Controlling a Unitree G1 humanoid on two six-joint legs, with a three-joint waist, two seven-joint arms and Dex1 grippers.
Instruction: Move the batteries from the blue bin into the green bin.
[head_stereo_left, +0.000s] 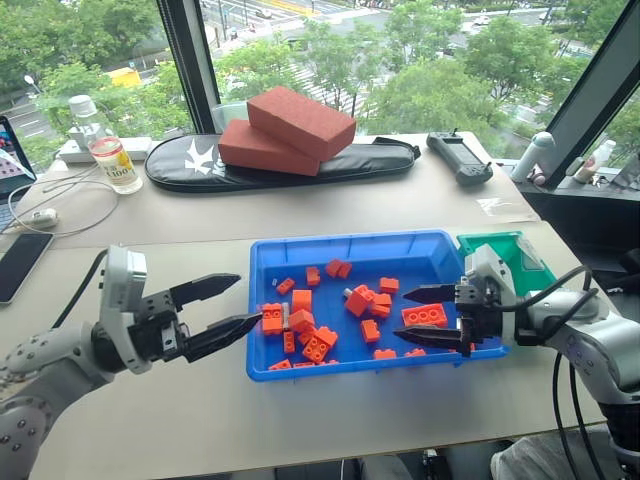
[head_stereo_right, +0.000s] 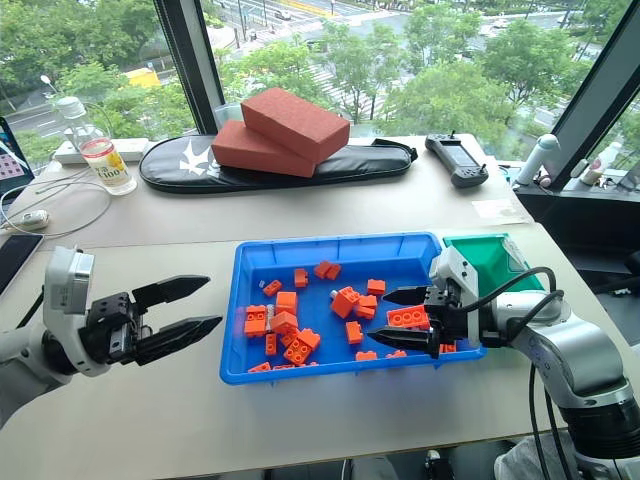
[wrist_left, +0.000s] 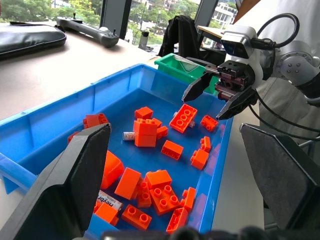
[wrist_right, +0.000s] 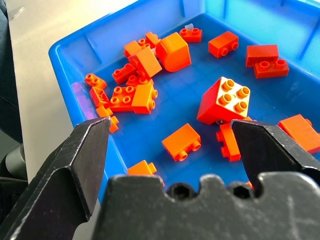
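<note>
The blue bin (head_stereo_left: 268, 262) sits mid-table, filled with orange toy bricks (head_stereo_left: 424, 315). One battery (wrist_left: 107, 200) lies among the bricks near the bin's left end, and another battery (wrist_left: 129, 135) rests beside a brick stack closer to the middle. The green bin (head_stereo_left: 487, 245) stands against the blue bin's right end. My left gripper (head_stereo_left: 246, 300) is open and hovers at the blue bin's left rim, pointing in over it. Open too, my right gripper (head_stereo_left: 402, 314) hangs over the bin's right part, above the bricks, holding nothing. Most of the battery by the stack is hidden by bricks.
Two red foam blocks (head_stereo_left: 290, 130) rest on a black bag (head_stereo_left: 190, 165) at the back. A bottle (head_stereo_left: 105, 150), cables and a phone (head_stereo_left: 20, 262) lie at the left, a controller (head_stereo_left: 460, 158) at the back right. The table's front edge is close.
</note>
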